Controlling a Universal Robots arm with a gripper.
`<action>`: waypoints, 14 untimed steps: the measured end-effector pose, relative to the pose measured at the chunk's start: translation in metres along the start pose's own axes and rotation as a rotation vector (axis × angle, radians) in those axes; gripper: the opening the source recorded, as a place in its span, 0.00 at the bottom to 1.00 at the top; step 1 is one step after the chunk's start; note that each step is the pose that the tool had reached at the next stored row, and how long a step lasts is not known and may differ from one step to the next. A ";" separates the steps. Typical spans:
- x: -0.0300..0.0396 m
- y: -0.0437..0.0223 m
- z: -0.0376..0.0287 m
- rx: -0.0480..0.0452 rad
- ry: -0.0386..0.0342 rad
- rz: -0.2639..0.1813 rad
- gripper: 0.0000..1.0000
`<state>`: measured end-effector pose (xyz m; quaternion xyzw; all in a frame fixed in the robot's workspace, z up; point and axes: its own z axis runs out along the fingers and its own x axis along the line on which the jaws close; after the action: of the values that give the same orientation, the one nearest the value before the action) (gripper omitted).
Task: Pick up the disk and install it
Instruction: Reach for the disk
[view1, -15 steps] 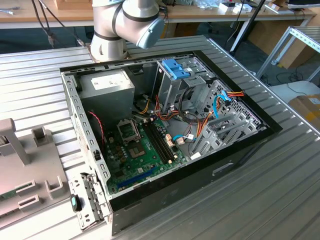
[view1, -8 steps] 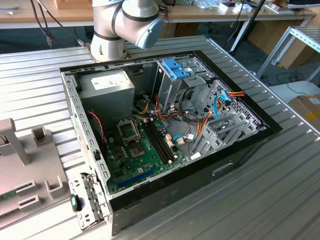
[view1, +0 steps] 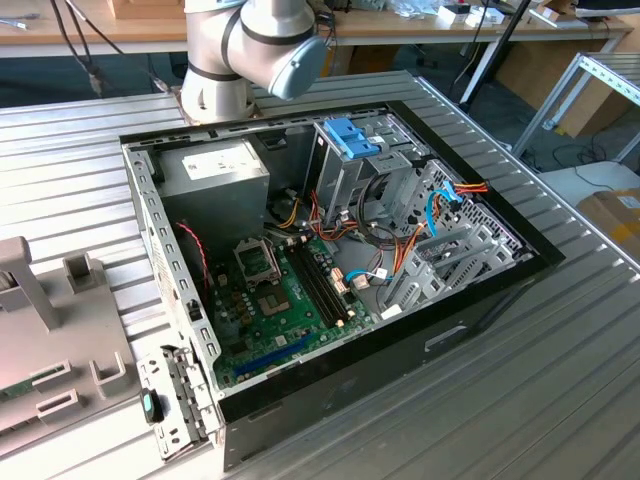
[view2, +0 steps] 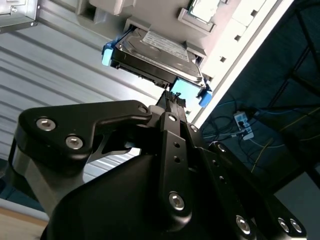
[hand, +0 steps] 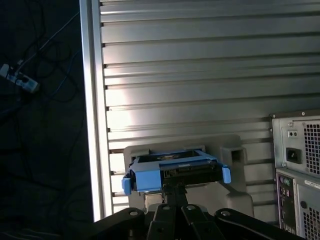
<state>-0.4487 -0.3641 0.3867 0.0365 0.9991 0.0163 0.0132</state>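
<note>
disk (view2: 157, 50) sits right at the tip of the gripper (view2: 173, 101) in both wrist views: a flat grey metal slab with a white label on its broad face, framed by smooth light-blue plastic rails with small lugs at the corners. the gripper is matte black, angular and bolt-studded; its fingers (view2: 172, 132) are drawn close together and hold nothing, seen against the blue end piece at the middle of the disk's near short edge. just beyond the disk lies a pale grey moulded plastic holder (hand: 234, 154) with boxy raised pockets, and i cannot tell whether the disk touches it. under both runs a table (hand: 200, 75) of ribbed, shiny aluminium slats. off to the gripper's side, well apart, stands the perforated metal back of a computer case (hand: 300, 170). in the exterior view the computer case lies open-sided.
</note>
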 end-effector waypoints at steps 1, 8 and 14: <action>0.0014 -0.0001 0.0002 0.0012 0.0000 0.000 0.11; 0.0112 -0.0010 0.0037 0.0045 -0.0001 0.000 0.11; 0.0131 -0.0011 0.0040 0.0054 0.0002 0.000 0.11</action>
<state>-0.4617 -0.3641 0.3823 0.0364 0.9992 0.0136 0.0130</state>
